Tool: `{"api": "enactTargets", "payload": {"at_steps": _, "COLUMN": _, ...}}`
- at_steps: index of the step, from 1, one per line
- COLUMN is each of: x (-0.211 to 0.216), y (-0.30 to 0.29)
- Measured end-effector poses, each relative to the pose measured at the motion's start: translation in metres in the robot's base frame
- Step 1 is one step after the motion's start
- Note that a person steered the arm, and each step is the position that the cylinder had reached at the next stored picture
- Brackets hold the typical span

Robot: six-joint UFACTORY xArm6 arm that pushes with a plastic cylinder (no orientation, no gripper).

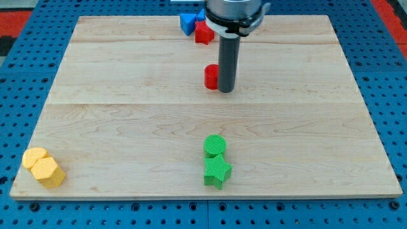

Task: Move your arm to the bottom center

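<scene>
My tip [226,91] rests on the wooden board [127,95] a little above its middle, at the end of the dark rod. It stands right beside a small red block [210,76], touching or nearly touching that block's right side. A green round block [215,145] and a green star block [217,171] sit together at the view's bottom centre, well below my tip. A blue block [187,23] and a red block [204,32] lie at the view's top centre, partly hidden by the arm.
Two yellow blocks sit together at the bottom left corner: a heart-like one [34,157] and a hexagonal one [48,172]. The board lies on a blue perforated table [19,76].
</scene>
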State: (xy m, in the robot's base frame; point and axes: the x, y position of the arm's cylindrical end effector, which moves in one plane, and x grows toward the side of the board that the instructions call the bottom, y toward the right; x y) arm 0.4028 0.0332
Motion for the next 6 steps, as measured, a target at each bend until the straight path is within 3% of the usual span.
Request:
{"api": "enactTargets", "payload": {"at_steps": 2, "x": 0.023, "y": 0.048}}
{"api": "enactTargets", "payload": {"at_steps": 3, "x": 0.062, "y": 0.093}}
{"api": "enactTargets", "payload": {"at_steps": 5, "x": 0.205, "y": 0.114}}
{"api": "enactTargets", "payload": {"at_steps": 6, "x": 0.216, "y": 0.098}}
